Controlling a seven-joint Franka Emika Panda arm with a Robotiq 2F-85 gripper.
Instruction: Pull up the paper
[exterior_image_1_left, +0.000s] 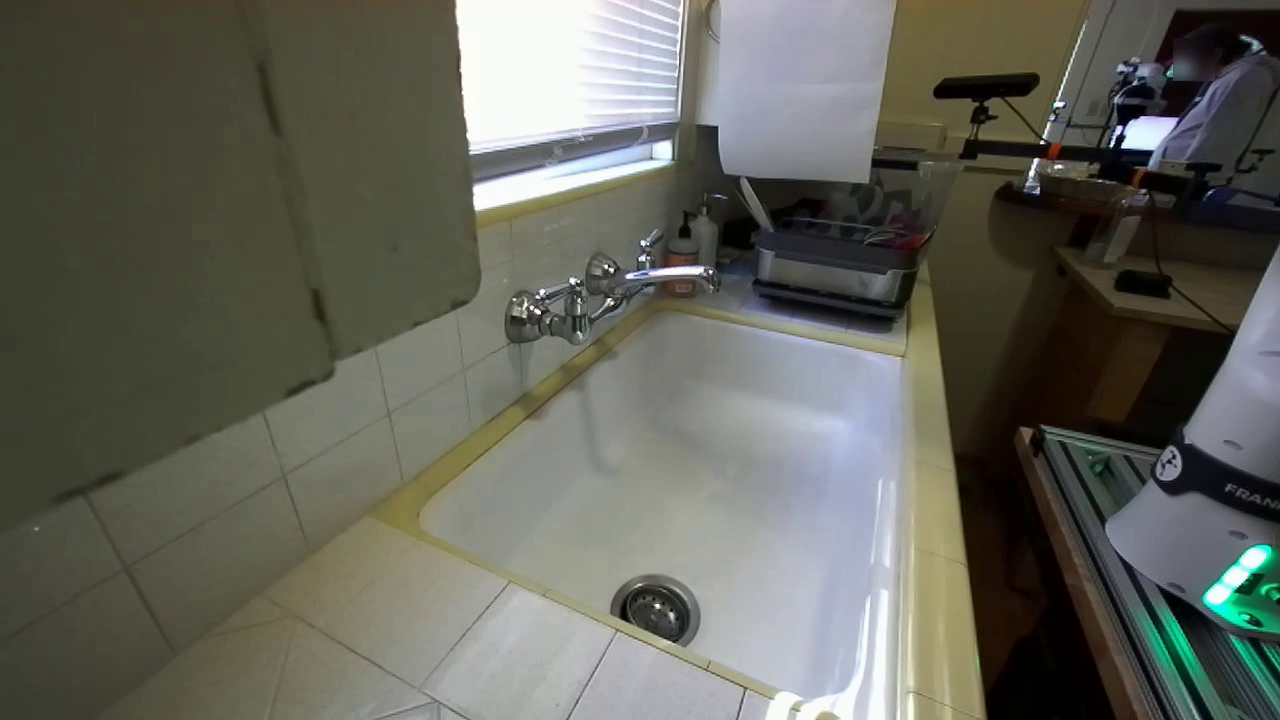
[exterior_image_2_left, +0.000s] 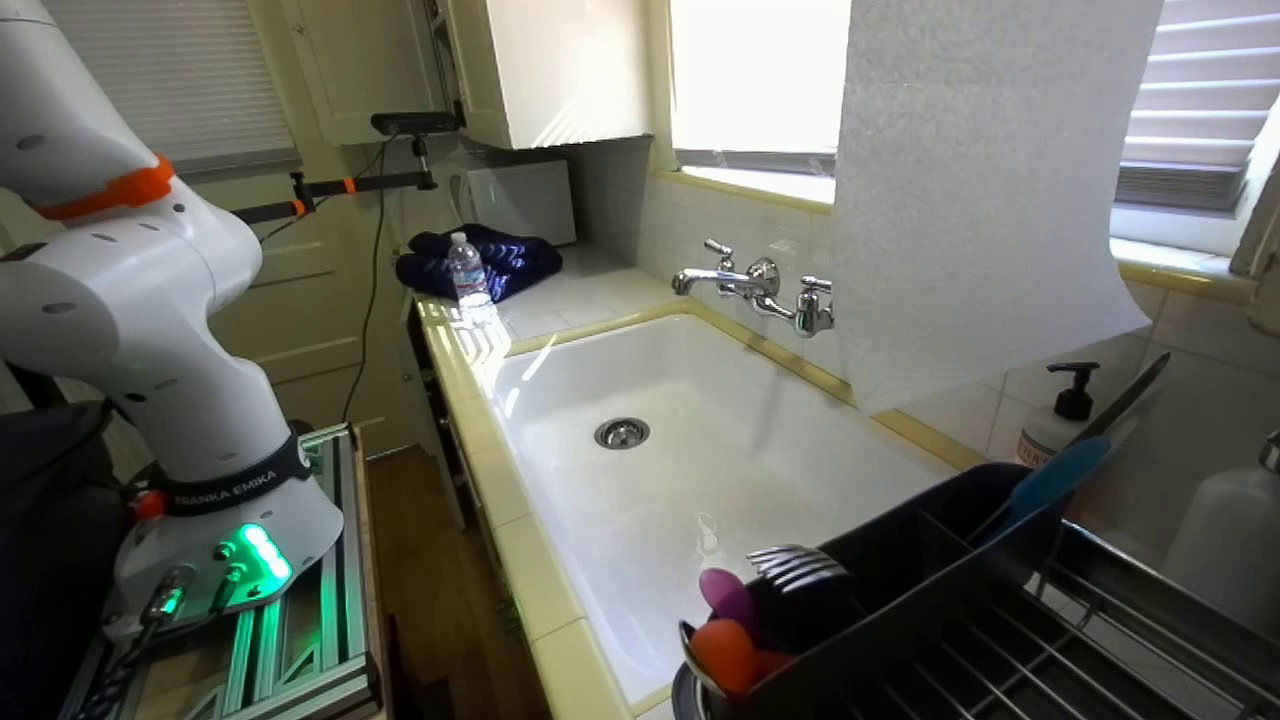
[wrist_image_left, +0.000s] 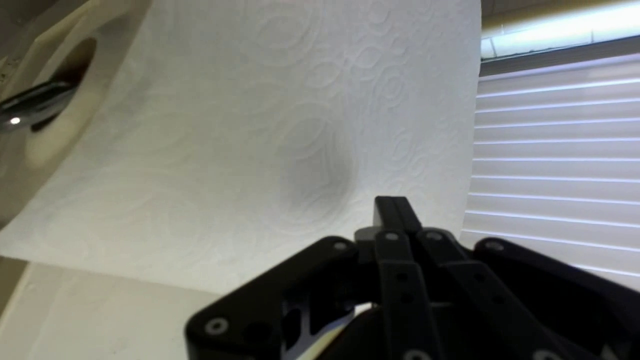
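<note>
- The wide white rectangular sheet of embossed paper towel (exterior_image_1_left: 803, 90) hangs; its lower edge appears above the black-and-steel dish rack (exterior_image_1_left: 835, 275) in an exterior view.
- It covers part of the bright window (exterior_image_2_left: 760, 80) in an exterior view.
- The black jointed fingers (wrist_image_left: 384, 212) are pressed together, tips in front of the sheet in the wrist view; I cannot tell whether they touch it.
- Upper left there: a white, brown-cored roll (wrist_image_left: 47, 145), a shiny rod (wrist_image_left: 35, 104) entering it.

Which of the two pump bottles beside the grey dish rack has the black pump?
The orange-tinted bottle with a pale label, nearer the chrome wall faucet. Its pump is black; the rounded white bottle has a silver pump.
</note>
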